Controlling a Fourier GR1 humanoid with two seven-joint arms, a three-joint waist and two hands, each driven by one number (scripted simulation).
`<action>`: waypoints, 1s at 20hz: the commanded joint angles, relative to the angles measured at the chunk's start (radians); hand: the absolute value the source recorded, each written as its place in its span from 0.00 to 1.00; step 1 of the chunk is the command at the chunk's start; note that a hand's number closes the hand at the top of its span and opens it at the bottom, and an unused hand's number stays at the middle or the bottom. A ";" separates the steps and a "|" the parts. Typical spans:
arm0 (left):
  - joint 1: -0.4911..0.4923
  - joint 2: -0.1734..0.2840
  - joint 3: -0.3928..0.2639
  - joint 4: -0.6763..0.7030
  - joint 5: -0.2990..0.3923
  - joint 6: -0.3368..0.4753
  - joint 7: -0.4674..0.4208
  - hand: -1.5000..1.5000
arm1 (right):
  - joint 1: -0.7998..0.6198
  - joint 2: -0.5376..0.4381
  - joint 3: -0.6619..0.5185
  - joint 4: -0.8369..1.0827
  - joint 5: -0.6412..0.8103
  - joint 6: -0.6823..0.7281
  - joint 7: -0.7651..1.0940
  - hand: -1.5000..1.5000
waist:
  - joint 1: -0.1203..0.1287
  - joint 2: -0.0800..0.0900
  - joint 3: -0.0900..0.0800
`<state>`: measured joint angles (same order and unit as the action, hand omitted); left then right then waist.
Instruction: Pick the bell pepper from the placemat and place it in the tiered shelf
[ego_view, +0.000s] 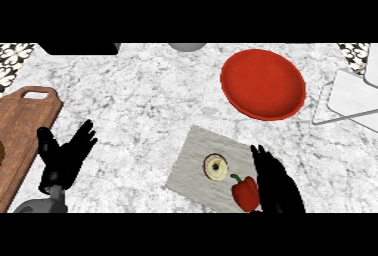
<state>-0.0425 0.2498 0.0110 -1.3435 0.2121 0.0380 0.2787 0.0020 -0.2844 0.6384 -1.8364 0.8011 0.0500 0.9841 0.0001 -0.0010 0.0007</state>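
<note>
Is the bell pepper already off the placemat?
No, the red bell pepper lies on the grey placemat, beside the right hand, whose fingers are straight.

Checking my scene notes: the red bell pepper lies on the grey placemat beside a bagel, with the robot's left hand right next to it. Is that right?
Not quite: the hand beside the bell pepper is the right hand, as the head view shows. The pepper does lie on the grey placemat beside the bagel; the left hand rests open near the wooden board.
</note>
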 joint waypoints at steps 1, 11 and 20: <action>0.002 -0.027 0.011 0.031 -0.031 0.002 -0.039 0.50 | 0.012 0.001 -0.034 -0.028 0.049 0.052 0.013 0.00 | -0.001 0.000 -0.001; 0.012 -0.078 0.001 0.021 -0.097 0.015 -0.040 0.50 | -0.051 0.156 -0.084 0.232 0.119 -0.056 -0.165 0.00 | 0.001 0.001 -0.001; 0.013 -0.037 0.038 -0.032 -0.054 -0.034 0.020 0.50 | -0.090 0.131 0.013 0.363 0.119 0.098 -0.282 1.00 | 0.012 0.000 -0.001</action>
<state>-0.0458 0.2051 0.0480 -1.3384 0.1490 0.0141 0.2679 -0.0656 -0.1584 0.5815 -1.5327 0.8937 0.0721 0.7210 0.0080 -0.0086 -0.0040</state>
